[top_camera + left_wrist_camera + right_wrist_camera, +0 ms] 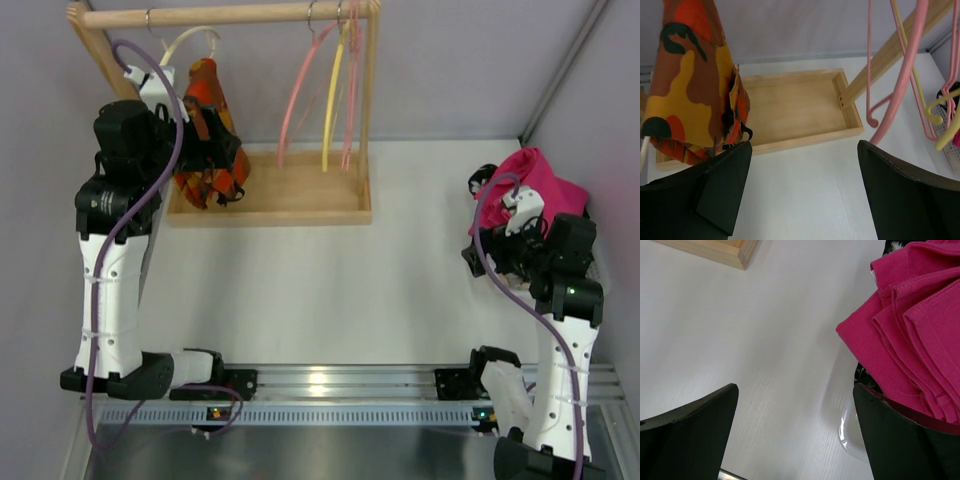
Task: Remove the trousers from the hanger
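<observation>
The trousers (205, 130), in orange camouflage print, hang folded over the cream hanger (186, 42) at the left end of the wooden rail. In the left wrist view they (690, 85) fill the upper left. My left gripper (228, 152) is right beside their lower part. It is open and empty (804, 150), and its left finger (720, 185) sits just under the cloth's bottom edge. My right gripper (492, 232) is open and empty (795, 390), well above the table next to the magenta cloth.
The wooden rack has a tray base (300, 205) and an upright post (366, 100). Pink hangers (300, 90) and a brighter yellow hanger (330, 100) hang at its right end. A folded magenta cloth (535, 180) lies in a light container at the far right (910, 325).
</observation>
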